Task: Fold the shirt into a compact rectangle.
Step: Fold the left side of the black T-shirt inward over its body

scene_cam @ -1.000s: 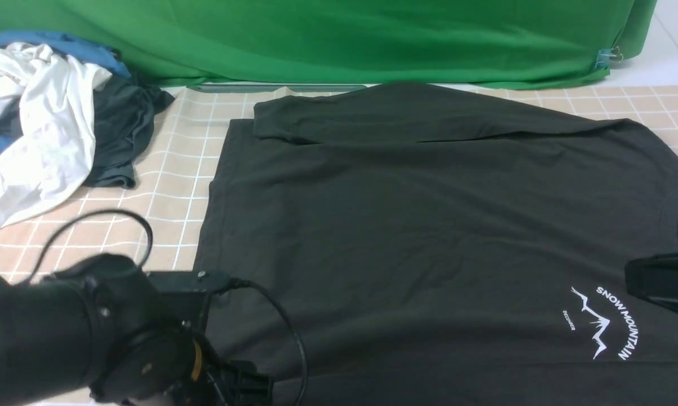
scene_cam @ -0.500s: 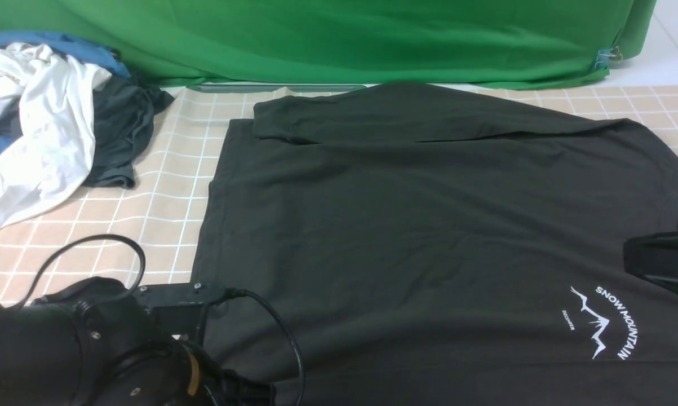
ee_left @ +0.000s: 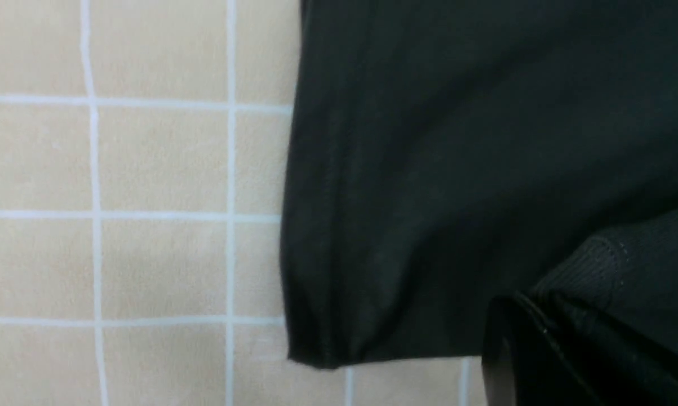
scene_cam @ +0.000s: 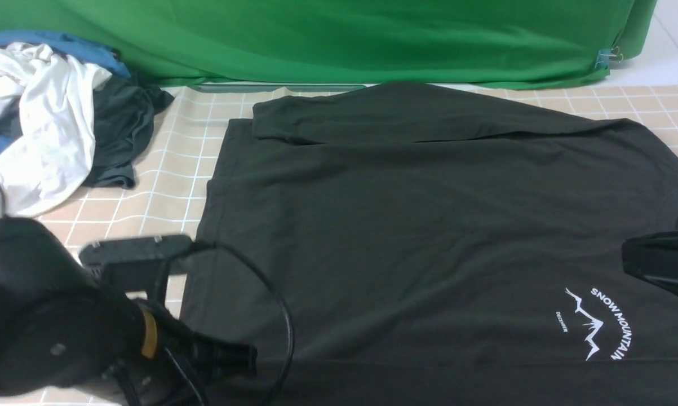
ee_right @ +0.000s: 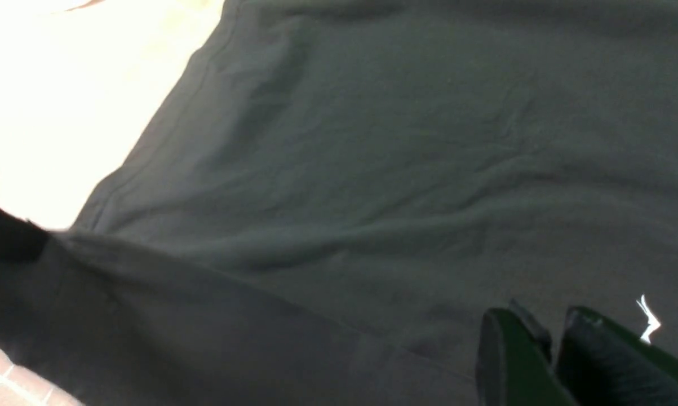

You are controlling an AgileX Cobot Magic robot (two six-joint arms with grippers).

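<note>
The black shirt (scene_cam: 406,225) lies spread on the checked tablecloth (scene_cam: 169,175), its white mountain print (scene_cam: 598,324) at the right. My left gripper (scene_cam: 243,358) sits at the shirt's near left corner, shut on the hem. In the left wrist view a dark finger (ee_left: 519,349) pinches ribbed cloth beside the shirt (ee_left: 457,141) corner. My right gripper (scene_cam: 632,262) hovers over the chest at the right edge. Its fingers (ee_right: 508,349) stand slightly apart around the gripper's middle (ee_right: 544,324), above the shirt (ee_right: 372,169), with no cloth between them.
A pile of white, blue and dark grey garments (scene_cam: 45,124) lies at the back left. A green backdrop (scene_cam: 344,39) hangs along the far edge. The left arm's cable (scene_cam: 282,316) loops over the shirt's left side.
My left gripper closed on the shirt's near left corner, and the arm rose, tugging the shirt and print slightly left. The right gripper rose a little.
</note>
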